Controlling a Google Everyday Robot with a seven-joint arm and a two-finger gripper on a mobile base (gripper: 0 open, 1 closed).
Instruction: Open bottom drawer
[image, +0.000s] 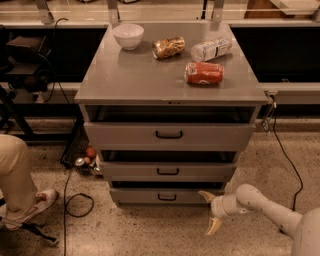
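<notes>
The bottom drawer (150, 196) is the lowest of three grey metal drawers in a cabinet, with a shallow front and a small black bar handle (167, 197) at its centre. It stands slightly out from the cabinet. My gripper (209, 211) is low over the floor, just in front of the drawer's right end. Its two tan fingers are spread apart, one near the drawer's right corner and one pointing down. It holds nothing. My white arm (265, 207) comes in from the lower right.
The middle drawer (167, 171) and the tall top drawer (169, 135) sit above. The cabinet top (150, 80) holds a white bowl (128, 35), a gold can (168, 47), a plastic bottle (211, 49) and a red can (203, 73). A person's leg and shoe (22, 192) and cables (75, 200) are at the left.
</notes>
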